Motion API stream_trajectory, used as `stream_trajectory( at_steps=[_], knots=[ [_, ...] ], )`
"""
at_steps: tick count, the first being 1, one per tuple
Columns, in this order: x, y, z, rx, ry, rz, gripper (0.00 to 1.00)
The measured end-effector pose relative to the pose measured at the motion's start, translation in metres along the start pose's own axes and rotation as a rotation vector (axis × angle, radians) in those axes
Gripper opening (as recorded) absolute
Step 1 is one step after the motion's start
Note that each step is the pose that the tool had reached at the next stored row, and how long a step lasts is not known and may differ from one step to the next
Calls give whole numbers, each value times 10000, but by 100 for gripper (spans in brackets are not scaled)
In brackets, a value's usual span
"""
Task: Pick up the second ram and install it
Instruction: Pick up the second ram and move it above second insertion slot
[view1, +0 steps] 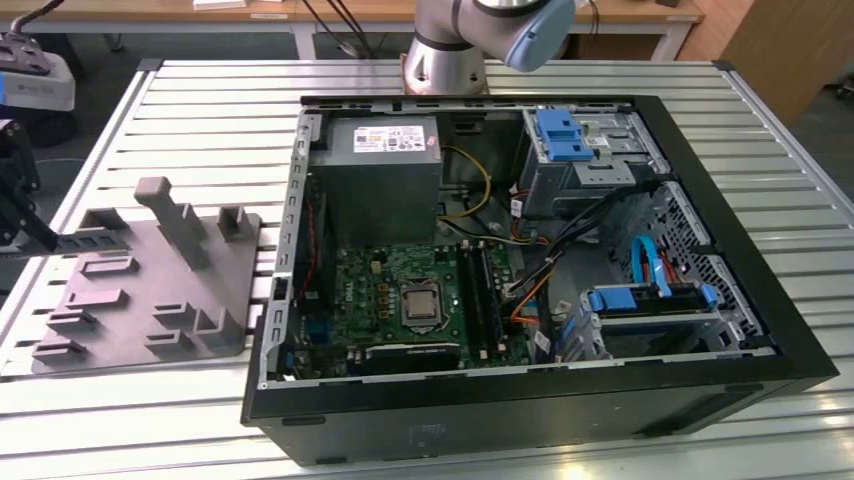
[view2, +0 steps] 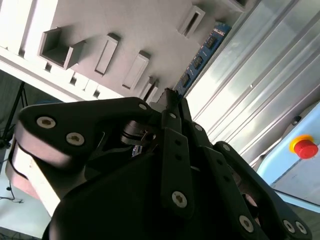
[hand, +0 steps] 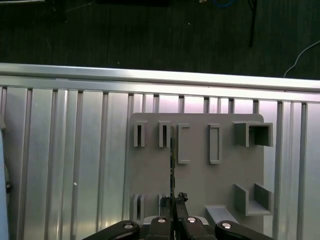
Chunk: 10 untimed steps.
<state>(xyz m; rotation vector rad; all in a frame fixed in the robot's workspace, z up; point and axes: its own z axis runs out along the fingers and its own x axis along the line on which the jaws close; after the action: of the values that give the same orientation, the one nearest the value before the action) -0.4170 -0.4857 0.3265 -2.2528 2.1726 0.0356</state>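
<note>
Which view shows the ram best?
Second wrist view: the ram shows its flat face, with the chips in a row. First wrist view has it edge-on, just a thin dark line over the block. Exterior view: too small to tell.

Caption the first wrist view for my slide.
Claw at a RAM stick, seen edge-on against the grey slotted block.

Open computer case on slatted table, grey moulded block beside it, claw at block's edge
</note>
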Motion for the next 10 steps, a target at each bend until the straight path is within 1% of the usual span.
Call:
stream_trajectory(
  at_steps=[4, 6, 10],
  knots=[
    [-5, 2, -180, 0, -2, 0, 14],
    [-6, 2, -268, 1, -15, -1, 14],
    [-10, 3, -411, 1, -46, -1, 14]
  ],
)
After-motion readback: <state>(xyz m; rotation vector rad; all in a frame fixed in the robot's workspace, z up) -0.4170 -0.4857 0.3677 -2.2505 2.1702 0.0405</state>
